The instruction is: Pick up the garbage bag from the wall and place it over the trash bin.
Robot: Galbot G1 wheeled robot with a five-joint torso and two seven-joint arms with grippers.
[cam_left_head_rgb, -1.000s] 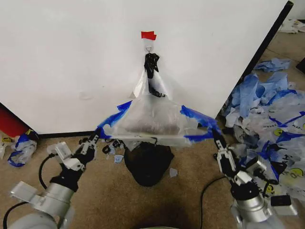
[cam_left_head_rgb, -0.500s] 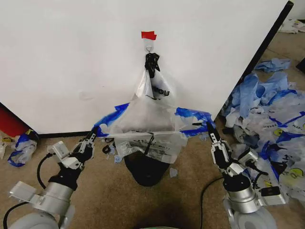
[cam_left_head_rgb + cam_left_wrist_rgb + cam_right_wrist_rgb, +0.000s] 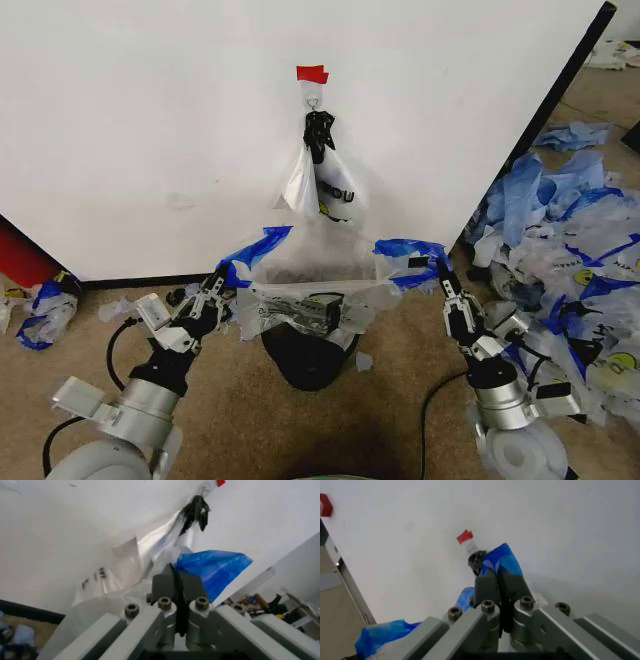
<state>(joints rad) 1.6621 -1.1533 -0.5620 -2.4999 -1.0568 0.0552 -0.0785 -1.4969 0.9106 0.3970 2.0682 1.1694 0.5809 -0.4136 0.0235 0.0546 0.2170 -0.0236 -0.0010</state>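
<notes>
— Where is the garbage bag (image 3: 315, 270)?

— In the middle of the frame. It is spread open just above the trash bin (image 3: 305, 355), which stands on the floor by the wall (image 3: 150, 130).

— Who holds it?

— The left hand (image 3: 217, 290), at lower left, is clenched on one blue handle. The right hand (image 3: 443, 285), at lower right, is clenched on the other blue handle.

— What is higher up?

— More bags hang from a hook (image 3: 313, 101) under a red tape patch (image 3: 311, 73). A pile of bags (image 3: 570, 240) lies on the floor at the right.
</notes>
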